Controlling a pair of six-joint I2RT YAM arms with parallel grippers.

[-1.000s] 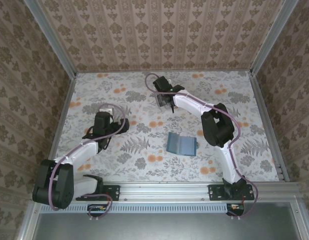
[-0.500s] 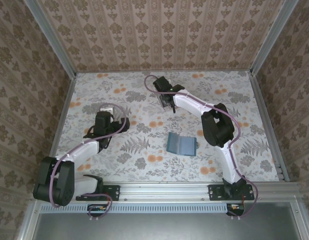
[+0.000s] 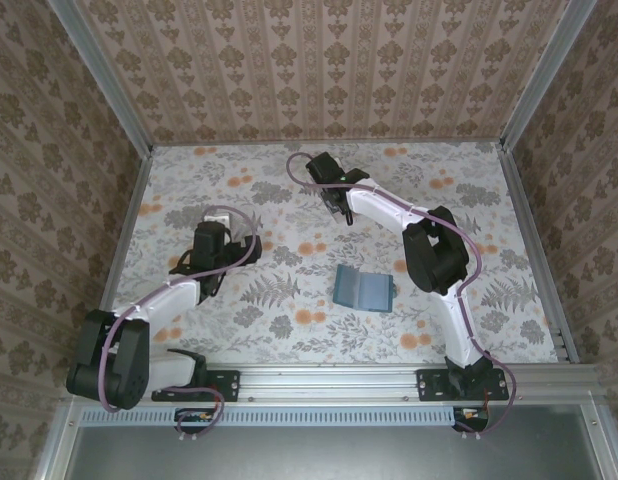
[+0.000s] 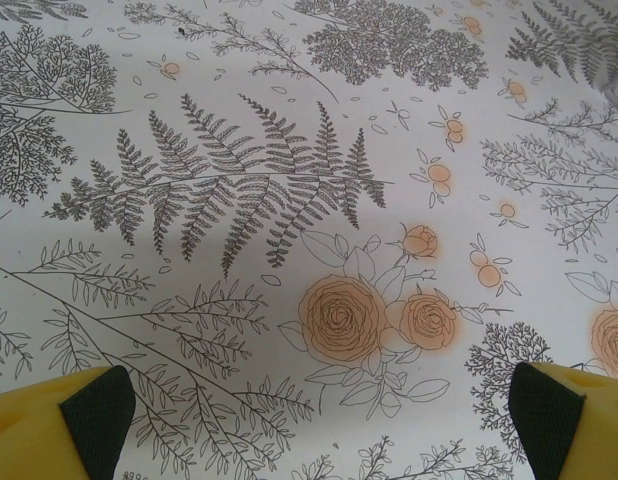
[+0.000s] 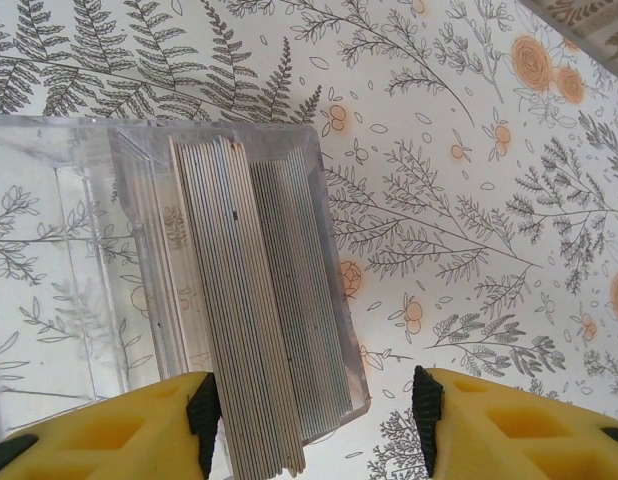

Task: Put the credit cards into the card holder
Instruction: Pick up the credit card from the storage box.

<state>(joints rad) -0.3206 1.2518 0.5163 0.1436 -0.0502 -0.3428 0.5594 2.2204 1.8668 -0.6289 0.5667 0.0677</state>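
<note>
From above, the card holder [image 3: 362, 289] lies spread open near the middle of the table [image 3: 469, 200], well apart from both my grippers. Its long axis runs roughly left to right, the right end a little nearer my bases, and its fold runs near to far. I see no card in it, so I judge the whole job is still ahead. My right gripper [image 3: 336, 207] reaches toward the far side; my left gripper [image 3: 218, 218] hangs over the left part.

In the left wrist view, my left fingers [image 4: 89, 415] stand spread wide over bare flowered cloth, holding nothing.

In the right wrist view, the credit cards [image 5: 239, 300] stand on edge as a pale stack in a clear box [image 5: 79, 260]. Their edges run from the far side toward my fingers, slightly slanted, and their colours are not readable. My right jaws straddle the near end of the stack, partly apart and gripping nothing yet, with cloth showing between the box and my right-hand pad [image 5: 425, 405].
</note>
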